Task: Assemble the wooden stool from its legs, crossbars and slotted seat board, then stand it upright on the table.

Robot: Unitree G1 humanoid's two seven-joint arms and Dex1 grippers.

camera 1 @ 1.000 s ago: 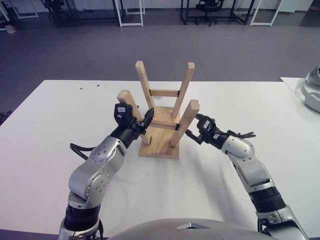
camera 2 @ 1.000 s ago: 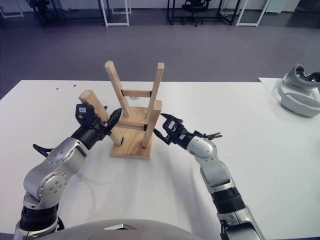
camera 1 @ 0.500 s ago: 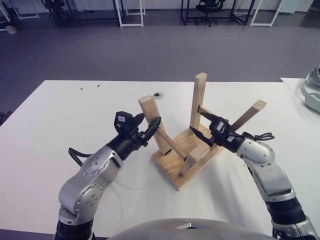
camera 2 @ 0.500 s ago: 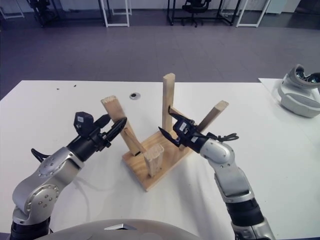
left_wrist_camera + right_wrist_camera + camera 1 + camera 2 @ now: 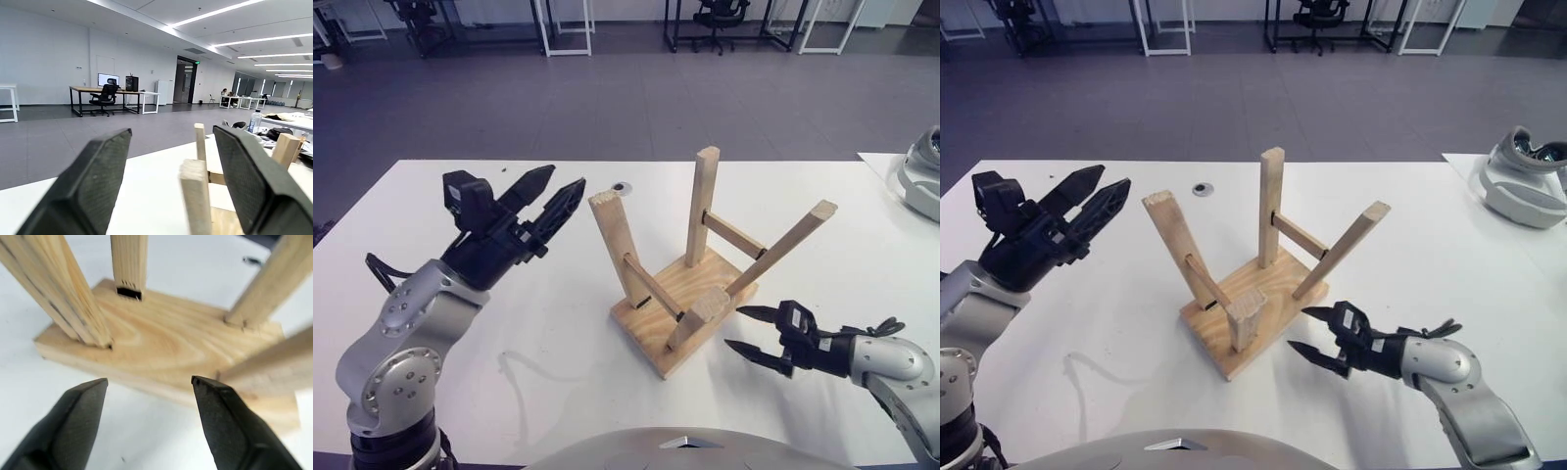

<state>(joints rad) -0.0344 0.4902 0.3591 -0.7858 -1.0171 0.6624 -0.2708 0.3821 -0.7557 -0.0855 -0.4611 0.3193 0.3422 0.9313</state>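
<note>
The wooden stool [image 5: 690,294] rests upside down on the white table [image 5: 558,343], seat board [image 5: 680,313] flat on the surface and its legs pointing up, joined by crossbars [image 5: 734,235]. My left gripper [image 5: 543,196] is raised to the left of the stool, open and holding nothing; the left wrist view looks between its pads [image 5: 93,186] toward the stool's legs [image 5: 198,205]. My right gripper [image 5: 749,331] hovers low just right of the seat board's near corner, open and empty. In the right wrist view the seat board [image 5: 166,347] lies just beyond its fingertips [image 5: 80,413].
A small dark ring [image 5: 624,186] lies on the table behind the stool. A white headset [image 5: 1523,186] sits at the table's far right. Office desks and chairs stand on the floor beyond the far edge.
Both grippers have let go of the stool and pulled away: the left rose up and to the left, the right dropped back toward the near edge. The stool stays upside down where it was turned.
</note>
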